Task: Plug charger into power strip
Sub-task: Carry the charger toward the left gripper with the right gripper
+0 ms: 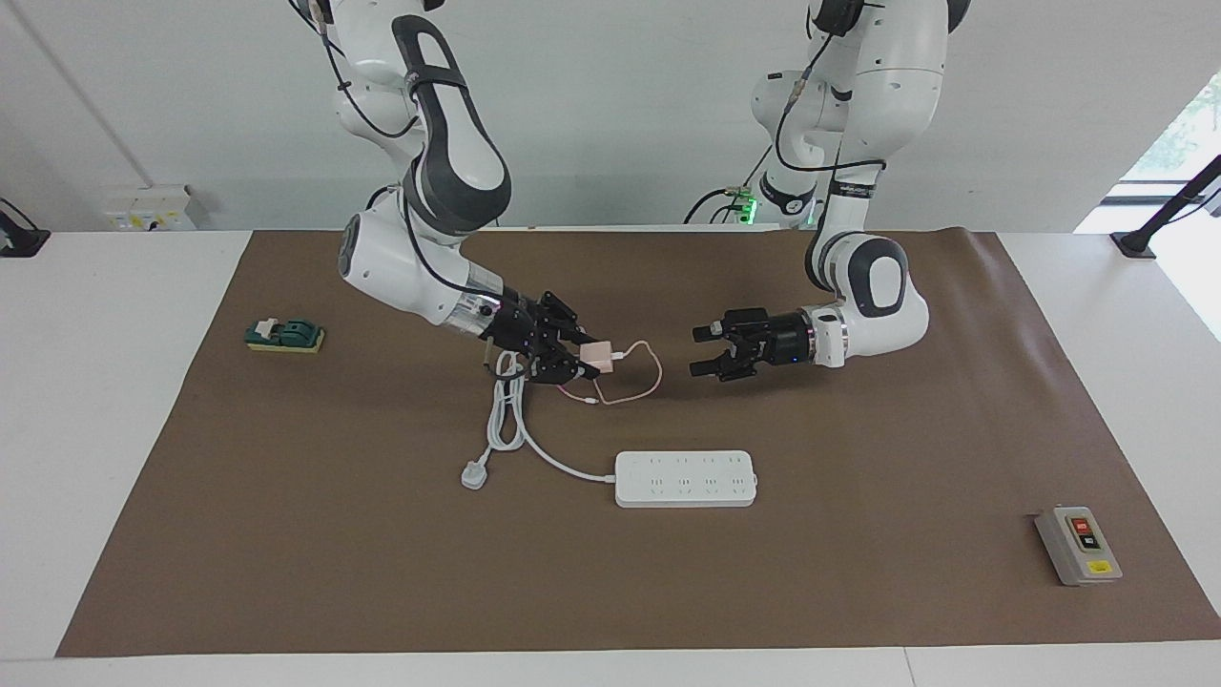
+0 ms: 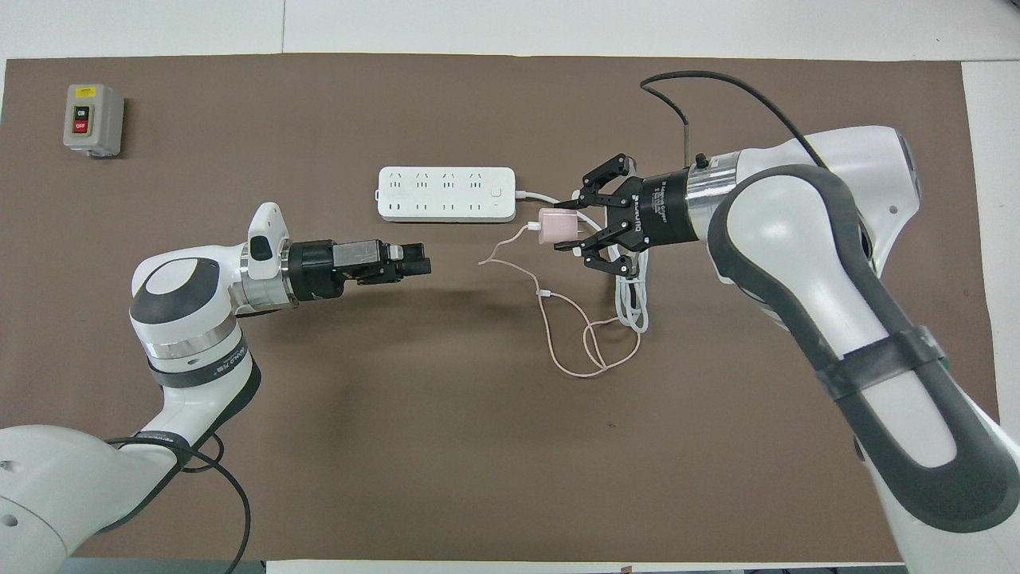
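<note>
Right gripper (image 1: 584, 360) clamps the pink charger (image 1: 595, 357) up off the mat, its cable (image 2: 574, 335) trailing over the power strip's (image 1: 686, 478) coiled cord. Risk: cable snags, twisting the prongs off the sockets. Left gripper (image 1: 703, 350) waits, fingers apart and empty.

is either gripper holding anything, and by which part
The right gripper holds the small pale-pink cube charger by its body sides; the left gripper is open, holding nothing.

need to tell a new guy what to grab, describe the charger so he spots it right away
On the brown mat, find the long white power strip. Over its coiled white cord, the right gripper holds the charger, the only small pale-pink cube, trailing a thin pink cable.
</note>
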You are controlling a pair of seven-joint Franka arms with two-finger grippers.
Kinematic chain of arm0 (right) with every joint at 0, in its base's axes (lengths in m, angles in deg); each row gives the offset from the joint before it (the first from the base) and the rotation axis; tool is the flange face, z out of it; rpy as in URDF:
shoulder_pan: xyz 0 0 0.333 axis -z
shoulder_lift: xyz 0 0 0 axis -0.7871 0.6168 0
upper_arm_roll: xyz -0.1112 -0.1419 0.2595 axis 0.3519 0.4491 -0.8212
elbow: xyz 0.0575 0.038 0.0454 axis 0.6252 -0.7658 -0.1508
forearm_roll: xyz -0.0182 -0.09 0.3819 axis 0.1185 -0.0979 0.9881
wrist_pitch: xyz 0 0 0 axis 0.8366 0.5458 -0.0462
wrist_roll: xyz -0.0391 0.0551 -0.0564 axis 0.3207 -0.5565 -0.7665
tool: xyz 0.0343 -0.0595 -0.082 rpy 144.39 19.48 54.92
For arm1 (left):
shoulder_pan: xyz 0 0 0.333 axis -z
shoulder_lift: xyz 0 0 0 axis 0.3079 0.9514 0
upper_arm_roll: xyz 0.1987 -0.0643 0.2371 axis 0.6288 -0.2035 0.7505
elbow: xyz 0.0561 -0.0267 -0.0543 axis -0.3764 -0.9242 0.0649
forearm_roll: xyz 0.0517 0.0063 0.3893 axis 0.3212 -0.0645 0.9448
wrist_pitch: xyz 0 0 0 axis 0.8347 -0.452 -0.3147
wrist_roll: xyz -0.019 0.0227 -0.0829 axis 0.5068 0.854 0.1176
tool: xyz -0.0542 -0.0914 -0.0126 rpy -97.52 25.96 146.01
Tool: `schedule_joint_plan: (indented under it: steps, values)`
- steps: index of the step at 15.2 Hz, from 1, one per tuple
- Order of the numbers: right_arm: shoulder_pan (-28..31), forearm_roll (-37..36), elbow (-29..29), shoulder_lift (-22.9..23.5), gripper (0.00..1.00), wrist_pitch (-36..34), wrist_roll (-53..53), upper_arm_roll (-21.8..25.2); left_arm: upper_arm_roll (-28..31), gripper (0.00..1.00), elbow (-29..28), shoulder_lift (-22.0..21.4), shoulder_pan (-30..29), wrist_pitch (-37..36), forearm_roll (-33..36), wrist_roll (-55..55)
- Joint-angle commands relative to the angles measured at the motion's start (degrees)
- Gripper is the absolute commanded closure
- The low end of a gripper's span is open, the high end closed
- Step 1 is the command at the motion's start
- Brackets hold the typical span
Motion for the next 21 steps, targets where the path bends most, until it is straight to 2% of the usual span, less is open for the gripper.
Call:
schedule_joint_plan:
  steps: [1, 5, 12, 18, 21]
  values:
    - [-2.7, 1.5, -1.7, -1.2, 0.97, 4.4, 2.4, 0.0, 0.8, 0.0, -1.2, -2.1, 0.8, 2.6, 1.7, -0.3]
    - [-4.1, 3.0, -1.8, -0.9, 0.97, 7.0, 2.9, 0.0, 0.8, 0.0, -1.4, -3.2, 0.6, 3.0, 2.1, 0.3]
    - [-4.2, 3.0, -1.8, -0.8, 0.98, 7.1, 3.1, 0.0, 1.1, 0.0, 0.1, -3.9, 0.1, 3.0, 4.5, 3.0]
    - [-4.3, 3.0, -2.0, -0.8, 1.0, 7.5, 3.1, 0.1, 0.8, 0.0, 2.1, -5.0, 1.6, 8.2, 4.8, 4.9]
    - [-4.1, 3.0, -2.0, -0.8, 1.0, 7.5, 3.1, 0.1, 0.8, 0.0, 2.8, -4.9, 2.3, 8.4, 4.8, 6.8]
